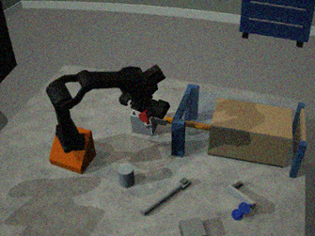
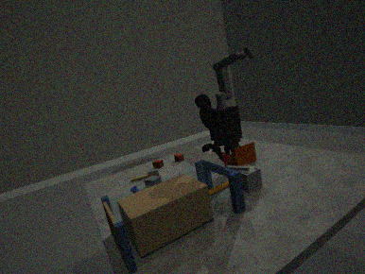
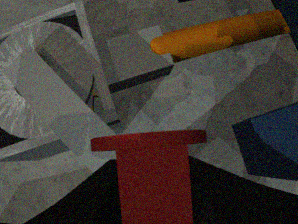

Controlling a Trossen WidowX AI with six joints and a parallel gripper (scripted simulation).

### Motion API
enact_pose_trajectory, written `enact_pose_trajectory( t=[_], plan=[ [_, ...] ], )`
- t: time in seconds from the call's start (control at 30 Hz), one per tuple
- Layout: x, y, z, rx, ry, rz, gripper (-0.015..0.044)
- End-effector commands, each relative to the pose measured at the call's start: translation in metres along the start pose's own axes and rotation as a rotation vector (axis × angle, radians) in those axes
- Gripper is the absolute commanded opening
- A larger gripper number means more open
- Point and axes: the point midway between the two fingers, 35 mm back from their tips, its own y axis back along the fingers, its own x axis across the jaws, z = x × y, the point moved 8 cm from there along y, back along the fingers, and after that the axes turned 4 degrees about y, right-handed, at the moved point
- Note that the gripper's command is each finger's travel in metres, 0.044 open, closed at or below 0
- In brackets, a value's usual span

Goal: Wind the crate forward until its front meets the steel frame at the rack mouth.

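The tan crate (image 1: 251, 140) (image 2: 165, 214) sits flat between blue frame parts. Its front is apart from the blue steel frame (image 1: 179, 137) (image 2: 237, 191) at the rack's mouth. An orange strap (image 1: 197, 125) (image 2: 218, 188) (image 3: 220, 39) runs from the crate through that frame toward the grey winch (image 1: 143, 127) (image 2: 254, 180). The winch handle's grey arm (image 3: 65, 82) lies across the winch top, with its red knob (image 1: 143, 116) (image 3: 155, 187) upright. My gripper (image 3: 148, 167) is shut on the red knob. The key's seating in the hole is hidden.
A grey cylinder (image 1: 126, 176), a long grey bar tool (image 1: 166, 197), a grey block (image 1: 192, 232) and a pale bar (image 1: 241, 195) beside blue knobs (image 1: 241, 211) lie on the bench. Two small red blocks (image 2: 157, 163) (image 2: 179, 157) show beyond the crate. The clear panels are hard to make out.
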Motion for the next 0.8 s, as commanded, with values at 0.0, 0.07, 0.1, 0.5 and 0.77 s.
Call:
enact_pose_trajectory(
  t=[0.0, 0.07, 0.1, 0.5, 0.77],
  plan=[
    [0.0001, 0.0002, 0.0000, 0.000, -0.001, 0.001, 0.0000],
    [0.0003, -0.0015, -0.0011, 0.001, 0.002, 0.000, 0.0000],
    [0.0005, -0.0027, -0.0018, 0.002, 0.003, -0.001, 0.0000],
    [-0.0019, -0.0041, -0.0004, 0.002, 0.004, -0.002, 0.0000],
    [-0.0064, -0.0059, 0.0032, 0.002, 0.004, -0.003, 0.0000]
  ],
)
